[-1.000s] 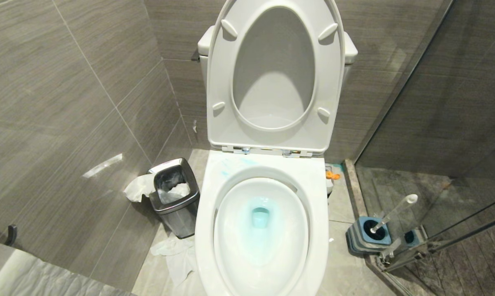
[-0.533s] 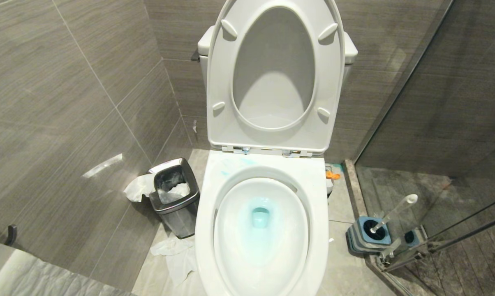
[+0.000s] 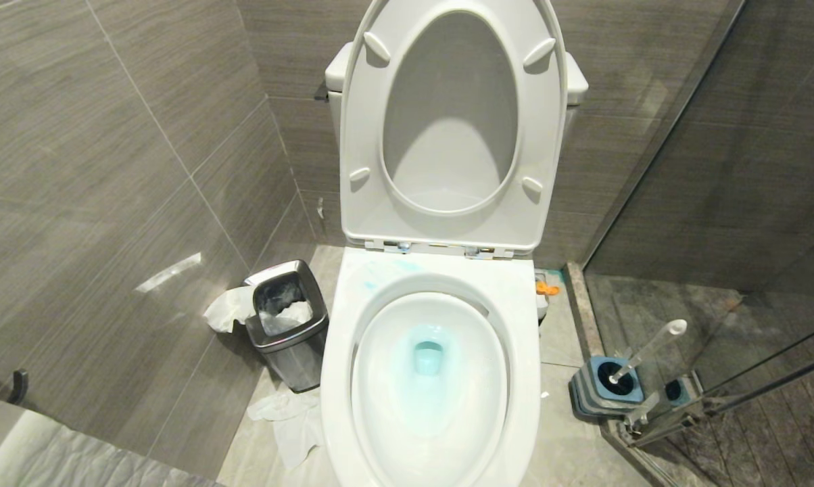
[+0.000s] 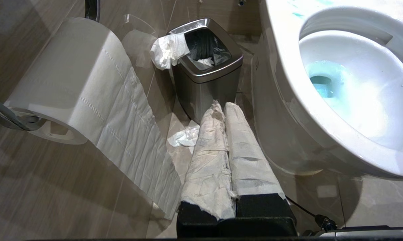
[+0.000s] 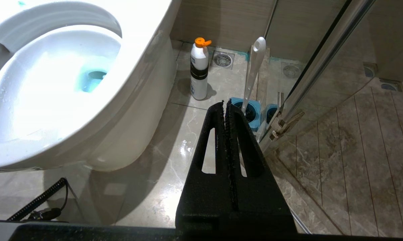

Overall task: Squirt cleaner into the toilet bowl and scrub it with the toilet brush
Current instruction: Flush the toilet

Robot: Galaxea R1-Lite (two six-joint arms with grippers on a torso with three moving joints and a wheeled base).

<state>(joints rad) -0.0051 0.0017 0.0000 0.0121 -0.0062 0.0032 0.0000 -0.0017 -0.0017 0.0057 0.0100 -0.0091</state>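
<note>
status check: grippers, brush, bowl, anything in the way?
Left gripper and right gripper both shut, empty. Toilet brush in its holder. Cleaner tinting the toilet bowl; bottle on the floor. Nothing blocks the brush.

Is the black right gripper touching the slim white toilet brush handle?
Apart. The right wrist view shows the right gripper, shut, short of the toilet brush standing in its blue holder.

The toilet bowl [image 3: 339, 379] is glossy white porcelain, tinted with thin translucent cleaner [image 3: 426, 368]. The waste bin [image 4: 206, 87] is brushed steel holding crumpled paper, and the floor tiles [image 5: 174, 147] are polished stone. The left gripper [image 4: 225, 107] has fingers wrapped in wrinkled paper, while the right gripper [image 5: 225, 104] is matt, grainy black plastic.
</note>
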